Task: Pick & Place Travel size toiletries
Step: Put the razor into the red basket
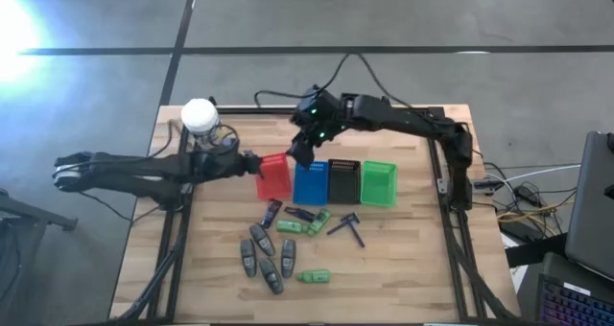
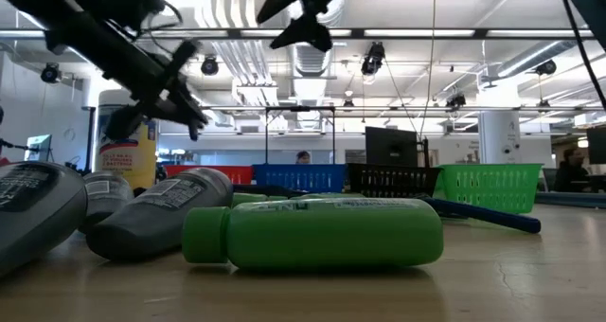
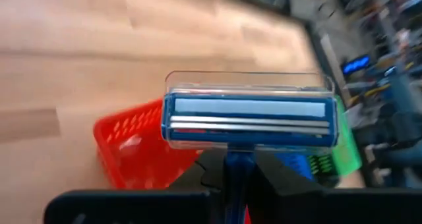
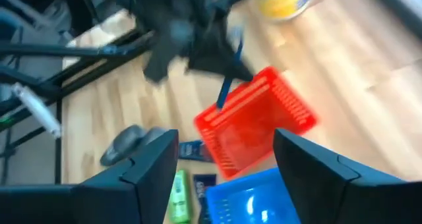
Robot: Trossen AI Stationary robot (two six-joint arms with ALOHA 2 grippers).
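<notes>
Caught the left gripper (image 1: 251, 163) pinched tight on the handle of a blue razor (image 3: 249, 115), capped head poking out past the fingers. Held that razor in the air right at the 9 o'clock edge of the red basket (image 1: 275, 177), not inside yet as far as could be judged. Spotted the right gripper (image 1: 305, 149) hovering around 12 o'clock of the blue basket (image 1: 311, 182), claw part open and carrying nothing.

Tips for the drop, as judged back then:

- Needed to slide the razor further toward 3 o'clock, over the middle of the red basket, before letting go. Looked too close to the rim otherwise, with a real chance of bouncing out onto the table.
- Needed to come down low first, then open. Light plastic, likely to skitter.
- Needed to watch the right gripper, moving near the same basket. Better to keep it lifted clear.

Left plenty for later at 6 o'clock of the 4 baskets: grey tubes (image 1: 264, 254), green tubes (image 1: 291, 226) and 2 more razors (image 1: 350, 226), all loose on the wood.
</notes>
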